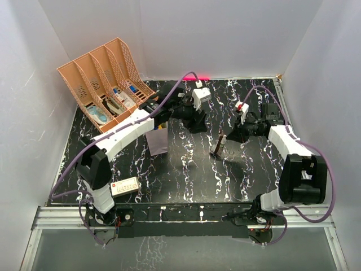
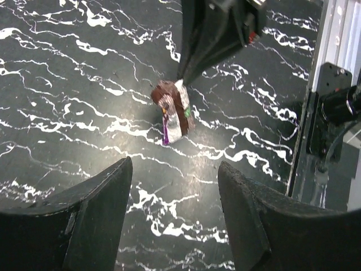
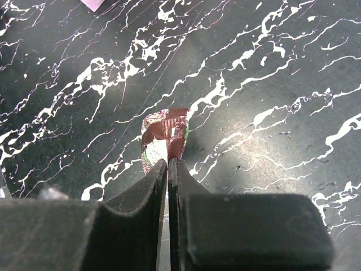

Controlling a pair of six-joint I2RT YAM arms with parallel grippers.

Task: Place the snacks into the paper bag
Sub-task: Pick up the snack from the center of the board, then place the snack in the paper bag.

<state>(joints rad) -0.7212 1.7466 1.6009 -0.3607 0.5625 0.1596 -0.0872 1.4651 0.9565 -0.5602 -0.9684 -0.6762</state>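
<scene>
Pinching: right gripper (image 3: 167, 162) is clamping the dark brown wrapper (image 3: 165, 131) by one thin edge, jaws nearly together. Left gripper (image 2: 175, 166) is hanging wide, empty. Paper bag (image 1: 158, 142) is lying leftward beside the left arm. Hold looks slight, so I am judging a slow carry safest.

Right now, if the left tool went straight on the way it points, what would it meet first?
Probably the brown wrapper, pinched in the right tool and centred ahead of the open left tool. Depth is unclear, so it might touch the table just short of it.
</scene>
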